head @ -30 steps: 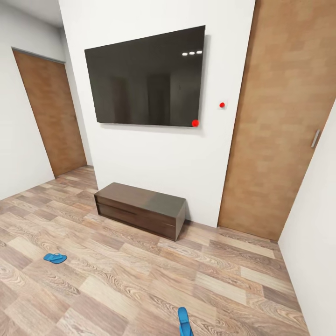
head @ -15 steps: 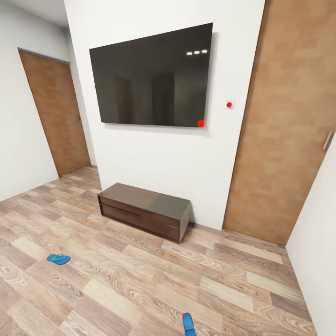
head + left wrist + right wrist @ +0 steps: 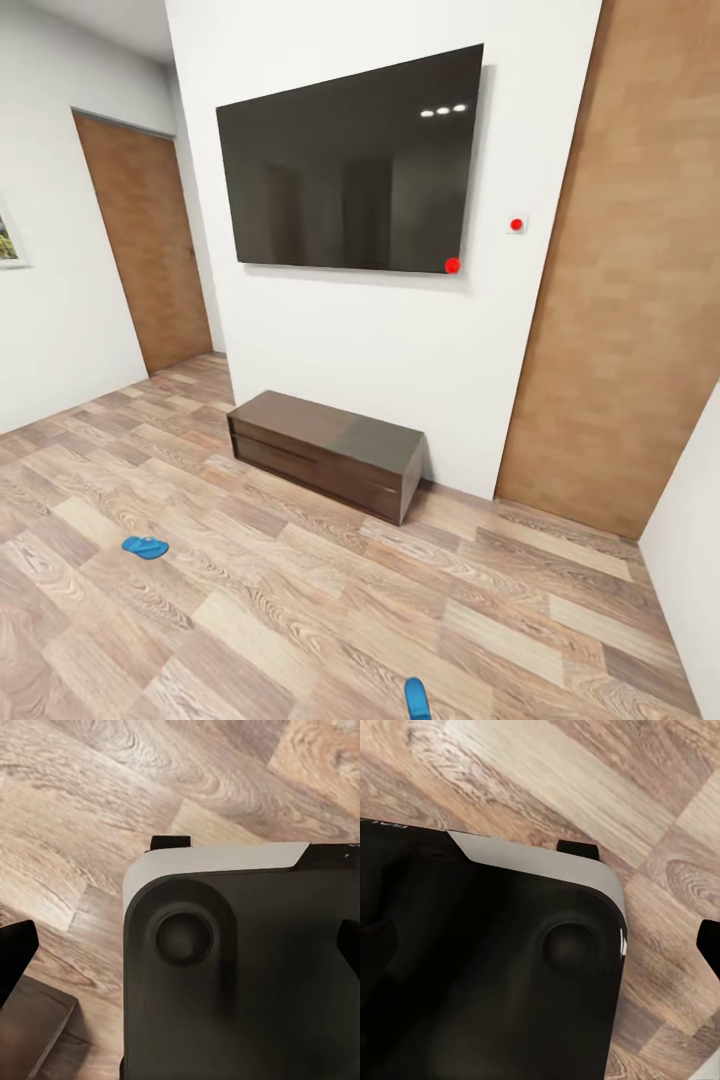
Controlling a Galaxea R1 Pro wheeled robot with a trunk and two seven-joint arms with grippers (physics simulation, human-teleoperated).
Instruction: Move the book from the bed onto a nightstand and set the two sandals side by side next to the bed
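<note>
We're in transit: one sandal at 9 o'clock, another at 6; gripper states unreadable.

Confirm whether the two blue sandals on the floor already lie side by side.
No. One sandal lies left of the bench; the other sandal lies far off, at the bottom edge.

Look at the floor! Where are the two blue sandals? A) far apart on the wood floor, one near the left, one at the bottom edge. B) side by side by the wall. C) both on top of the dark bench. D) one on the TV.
A: one sandal lies at the left of the wood floor, and the other sandal sits far from it, cut off by the bottom edge of the head view.
</note>
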